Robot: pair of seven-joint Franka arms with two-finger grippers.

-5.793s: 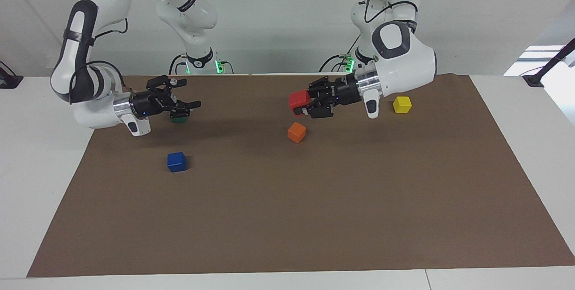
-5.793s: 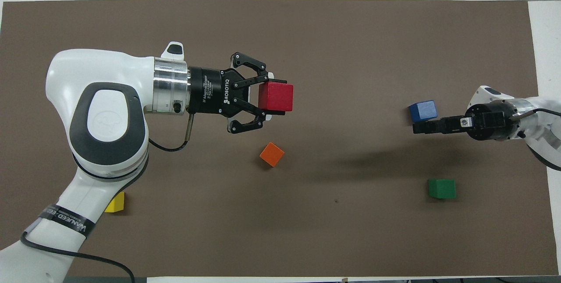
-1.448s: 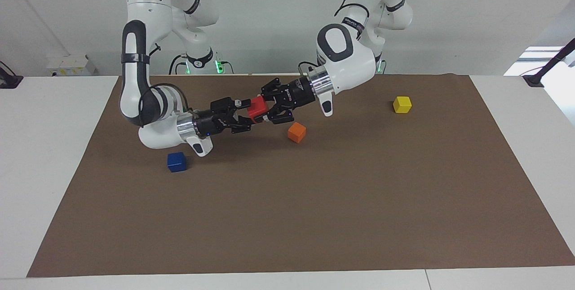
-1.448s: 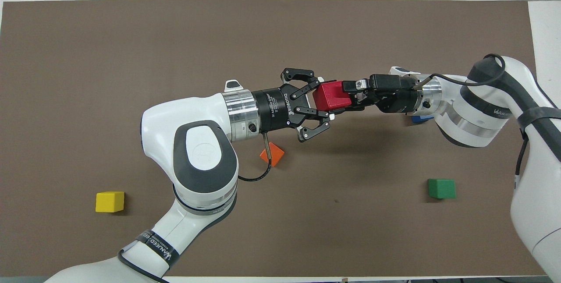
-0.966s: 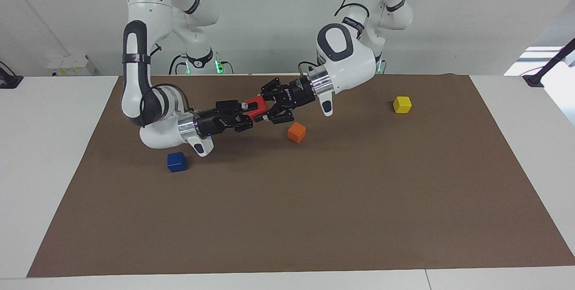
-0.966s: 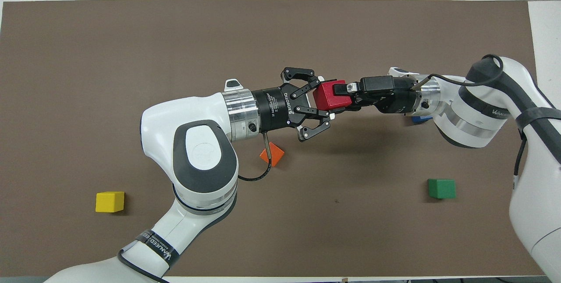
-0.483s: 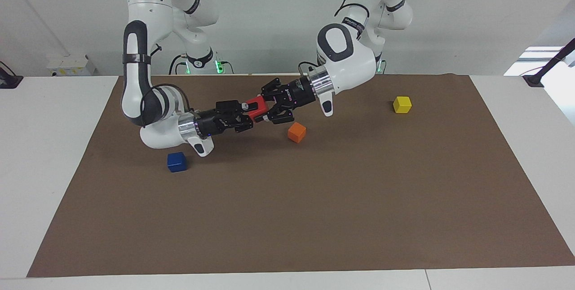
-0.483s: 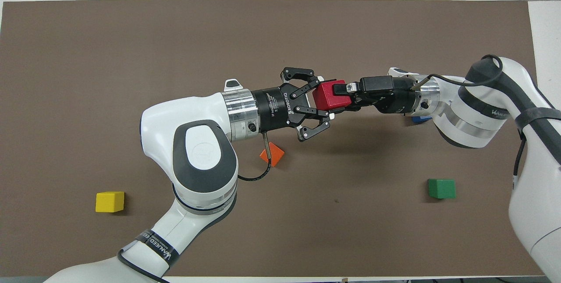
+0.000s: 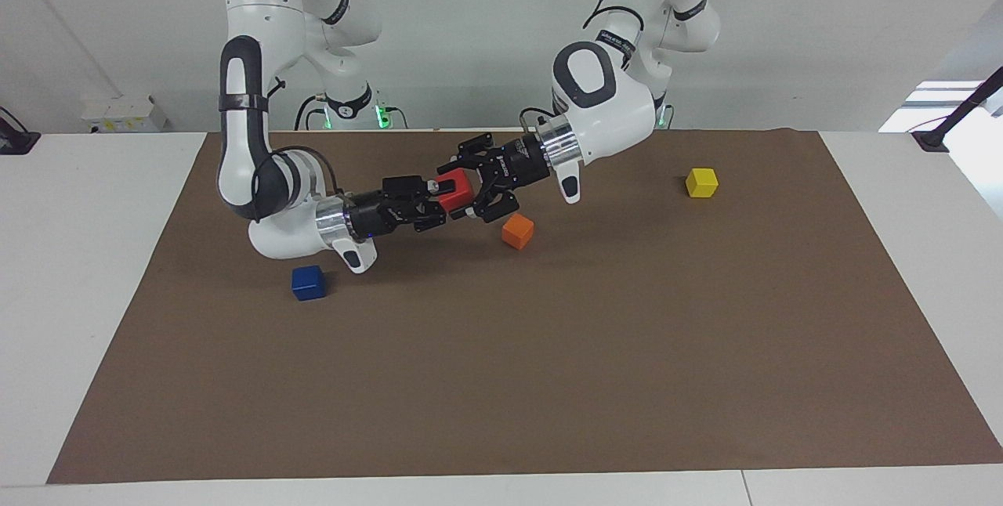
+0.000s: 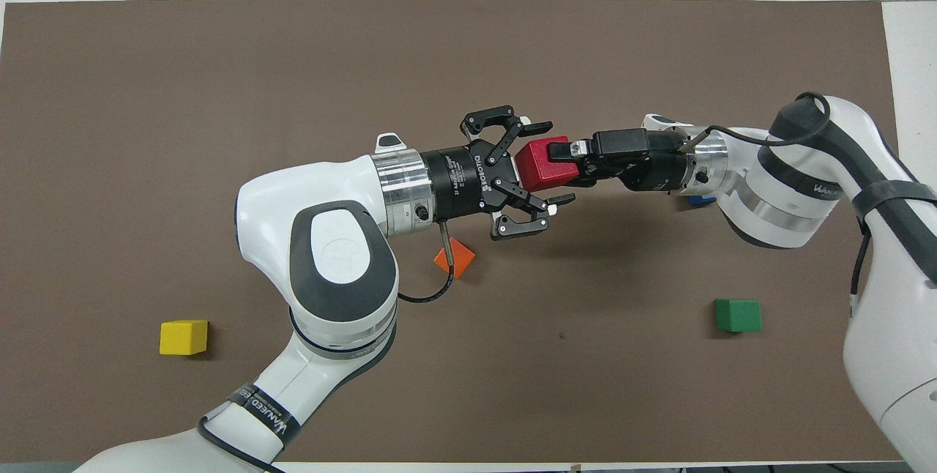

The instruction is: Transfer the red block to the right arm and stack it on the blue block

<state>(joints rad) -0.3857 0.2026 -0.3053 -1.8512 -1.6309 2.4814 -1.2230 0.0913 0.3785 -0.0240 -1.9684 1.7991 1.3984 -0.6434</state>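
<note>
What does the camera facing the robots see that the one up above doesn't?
Facing view only: the whole blue block. Overhead view only: the green block; the blue one is nearly hidden under the right arm. Both: the red block clamped in the right gripper, the open left gripper around it, the orange block, the yellow block.

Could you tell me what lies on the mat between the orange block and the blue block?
Nothing lies on the mat between the orange block and the blue block: that stretch is bare. The facing view shows it; the right gripper hangs above it.
</note>
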